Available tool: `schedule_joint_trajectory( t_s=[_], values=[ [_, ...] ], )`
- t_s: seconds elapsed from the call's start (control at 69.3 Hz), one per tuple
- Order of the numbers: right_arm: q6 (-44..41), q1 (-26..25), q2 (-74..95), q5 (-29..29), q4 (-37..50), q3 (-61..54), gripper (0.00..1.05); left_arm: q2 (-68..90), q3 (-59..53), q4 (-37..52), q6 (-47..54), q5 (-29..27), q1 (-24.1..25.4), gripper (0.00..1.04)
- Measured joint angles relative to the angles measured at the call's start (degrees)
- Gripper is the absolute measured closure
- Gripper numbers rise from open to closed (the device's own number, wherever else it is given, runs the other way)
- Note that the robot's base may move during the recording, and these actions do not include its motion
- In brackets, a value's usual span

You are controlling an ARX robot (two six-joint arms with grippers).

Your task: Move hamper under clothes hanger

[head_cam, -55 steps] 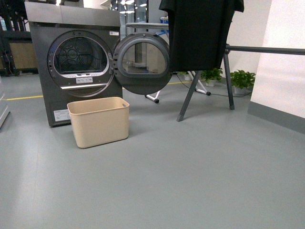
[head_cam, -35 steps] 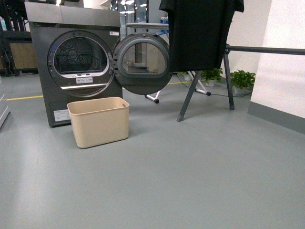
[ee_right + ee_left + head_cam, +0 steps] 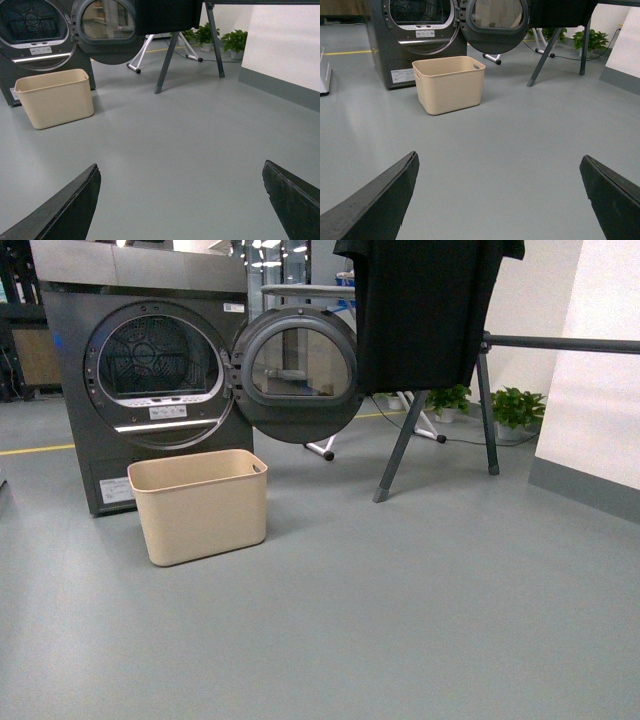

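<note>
The hamper (image 3: 198, 505) is seen upright on the grey floor (image 3: 400, 620), just in front of the dryer (image 3: 140, 370) and near its opened round door (image 3: 295, 375). The clothes hanger (image 3: 560, 343) is found well apart from it, further to the right, and a black garment (image 3: 420, 310) is hung over its bar. The hamper is not yet placed under this bar. The left hand (image 3: 498, 157) and the right hand (image 3: 181, 166) are both released, with fingers spread wide. Nothing is grasped, and both are kept well apart from the hamper.
</note>
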Motion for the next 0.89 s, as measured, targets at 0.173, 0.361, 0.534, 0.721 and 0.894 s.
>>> schedule_joint_trajectory(
  t_s=[0.173,0.361,0.534,0.721,0.894],
  values=[
    [0.0,0.0,0.0,0.0,0.0,0.0,0.08,0.0,0.0,0.0,0.0,0.0,0.0,0.07],
    [0.0,0.0,0.0,0.0,0.0,0.0,0.08,0.0,0.0,0.0,0.0,0.0,0.0,0.07],
    [0.0,0.0,0.0,0.0,0.0,0.0,0.08,0.0,0.0,0.0,0.0,0.0,0.0,0.07],
    [0.0,0.0,0.0,0.0,0.0,0.0,0.08,0.0,0.0,0.0,0.0,0.0,0.0,0.07],
    [0.0,0.0,0.0,0.0,0.0,0.0,0.08,0.0,0.0,0.0,0.0,0.0,0.0,0.07]
  ],
)
